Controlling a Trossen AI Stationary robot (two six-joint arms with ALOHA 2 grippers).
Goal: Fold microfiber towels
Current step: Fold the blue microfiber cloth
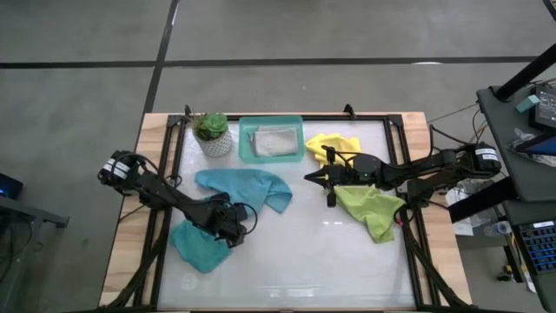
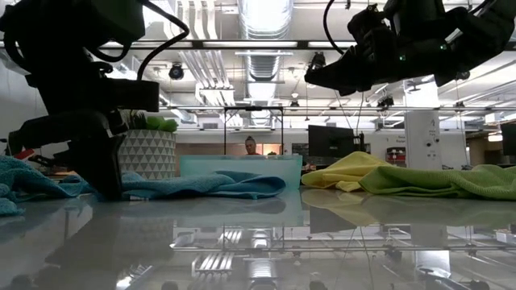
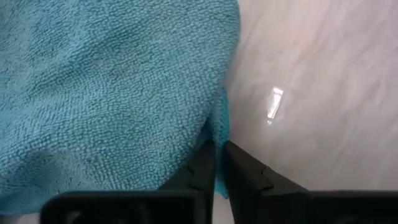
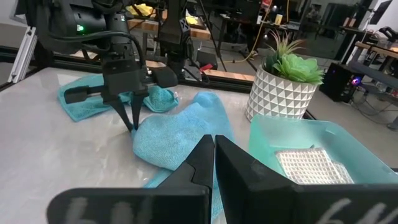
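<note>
We note the left end effector [image 1: 233, 233] down at the bench [image 1: 287, 252], pinched on the edge of a blue towel [image 1: 201, 245]. A second blue towel [image 1: 243, 186] lies just left of it. The right end effector [image 1: 310, 177] hovers closed and empty, yellow towel [image 1: 334, 144] and green towel [image 1: 372, 209] behind it.

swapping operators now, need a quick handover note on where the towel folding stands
Left claw: shut on an edge of the large teal-blue microfiber towel, down at the table.
Right claw: shut, empty, raised over mid-table.
Second teal-blue towel: crumpled at the front left, beside the left arm.
Yellow towel and lime green towel: loose on the right.
Light grey towel: in the rigid teal tray at the back.
Done: no neat fold visible outside the tray.
Left: fold the four loose towels.
</note>
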